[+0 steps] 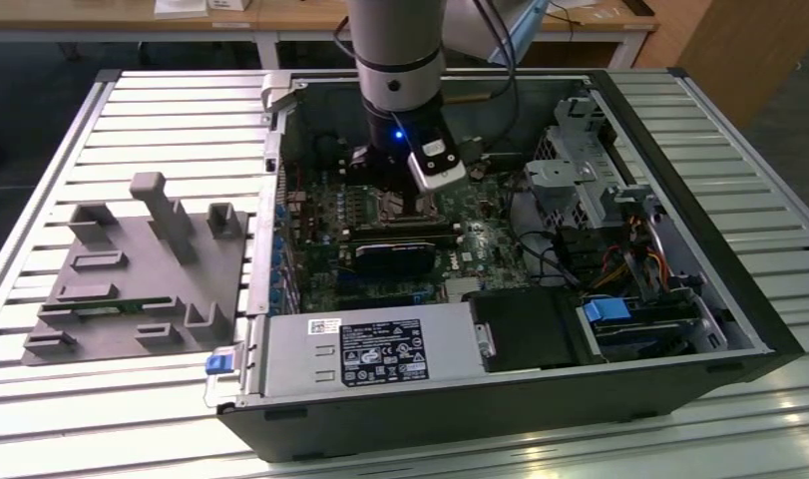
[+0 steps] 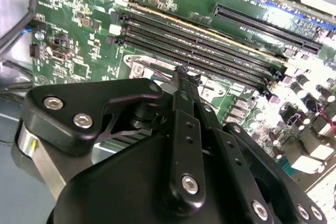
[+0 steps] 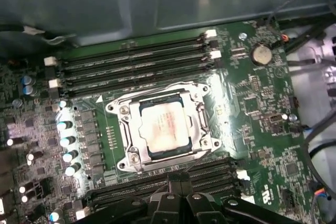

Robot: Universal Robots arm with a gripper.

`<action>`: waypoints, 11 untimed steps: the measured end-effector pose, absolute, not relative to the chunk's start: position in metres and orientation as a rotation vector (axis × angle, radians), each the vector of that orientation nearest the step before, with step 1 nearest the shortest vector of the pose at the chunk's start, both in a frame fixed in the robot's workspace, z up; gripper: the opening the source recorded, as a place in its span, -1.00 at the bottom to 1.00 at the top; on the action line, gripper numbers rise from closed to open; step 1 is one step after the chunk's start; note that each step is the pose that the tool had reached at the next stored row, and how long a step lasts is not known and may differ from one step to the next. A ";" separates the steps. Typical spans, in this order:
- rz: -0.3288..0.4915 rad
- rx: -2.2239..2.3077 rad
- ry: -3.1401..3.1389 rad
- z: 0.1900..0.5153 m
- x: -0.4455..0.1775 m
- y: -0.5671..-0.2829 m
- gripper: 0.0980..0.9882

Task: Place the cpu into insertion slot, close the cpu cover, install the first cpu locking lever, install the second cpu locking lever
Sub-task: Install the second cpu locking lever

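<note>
The cpu [image 3: 161, 128], a flat silvery-tan square, lies in the insertion slot [image 3: 124, 110] on the green motherboard. The cpu cover [image 3: 195, 121], a thin silver frame, lies flat around the chip, whose top shows through its window. Thin metal lever wires run along two sides of the socket. My gripper [image 3: 174, 184] hangs just off the socket's edge, towards a bank of memory slots, and holds nothing. In the second wrist view the gripper [image 2: 181, 73] looks shut, with the fingertips pressed together above the board. In the exterior view the arm [image 1: 397, 60] reaches down into the open computer case over the socket [image 1: 399, 207].
Long black memory slots [image 3: 136, 66] flank the socket on two sides. A black card [image 1: 404, 254] sits in front of the socket, and the power supply [image 1: 364, 349] lies along the case's front. Cables and a drive cage [image 1: 578, 170] fill the exterior view's right. A grey fixture [image 1: 138, 269] stands outside, left.
</note>
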State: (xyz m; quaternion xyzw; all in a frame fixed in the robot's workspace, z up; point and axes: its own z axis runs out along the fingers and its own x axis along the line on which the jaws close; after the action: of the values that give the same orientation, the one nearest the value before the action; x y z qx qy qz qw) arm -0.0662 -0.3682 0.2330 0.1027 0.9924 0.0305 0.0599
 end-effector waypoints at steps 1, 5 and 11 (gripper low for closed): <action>0.094 0.297 3.006 0.232 -0.067 -0.368 -0.98; 0.100 0.264 3.010 0.229 -0.070 -0.369 -0.98; 0.115 0.219 3.015 0.222 -0.075 -0.371 -0.98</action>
State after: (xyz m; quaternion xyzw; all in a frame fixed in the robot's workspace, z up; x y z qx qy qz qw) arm -0.0752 -0.3711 0.2224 0.0724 0.9949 0.0380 0.0584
